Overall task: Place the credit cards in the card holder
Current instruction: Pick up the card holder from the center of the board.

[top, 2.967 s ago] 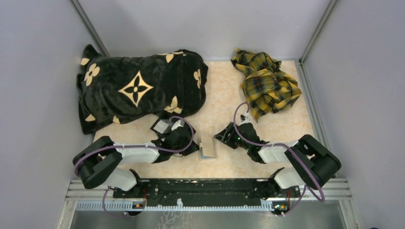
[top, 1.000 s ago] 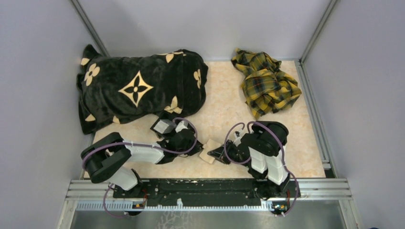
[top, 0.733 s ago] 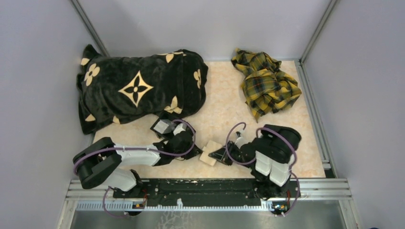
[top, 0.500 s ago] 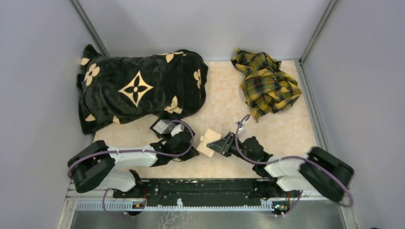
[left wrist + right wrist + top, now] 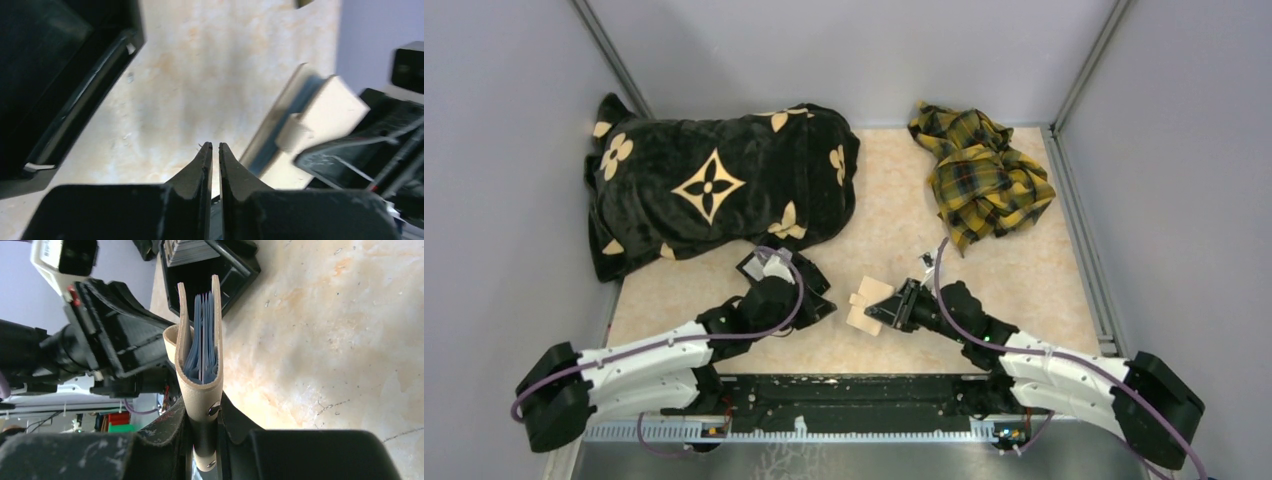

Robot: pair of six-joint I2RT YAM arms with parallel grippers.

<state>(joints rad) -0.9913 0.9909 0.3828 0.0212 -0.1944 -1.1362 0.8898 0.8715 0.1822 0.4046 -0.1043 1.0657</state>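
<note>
The tan card holder (image 5: 869,304) hangs above the table in the middle, roughly flat, with my right gripper (image 5: 894,310) shut on its folded spine. The right wrist view shows my right gripper (image 5: 205,405) on the card holder (image 5: 200,385); blue card edges (image 5: 202,335) sit between its two flaps. My left gripper (image 5: 822,308) is just left of it. Its fingertips (image 5: 213,146) are barely apart, open by a thin slit with nothing between them; the card holder (image 5: 320,107) lies to their right. A stack of credit cards (image 5: 192,250) rests in the black tray (image 5: 769,266).
A black blanket with gold flower marks (image 5: 714,185) covers the back left. A yellow plaid cloth (image 5: 979,170) is bunched at the back right. The black tray (image 5: 55,85) sits close on my left gripper's left side. Grey walls close in the table.
My right gripper has closed on the card holder and lifted it. My left arm rose, and its jaws have parted by a slit.
</note>
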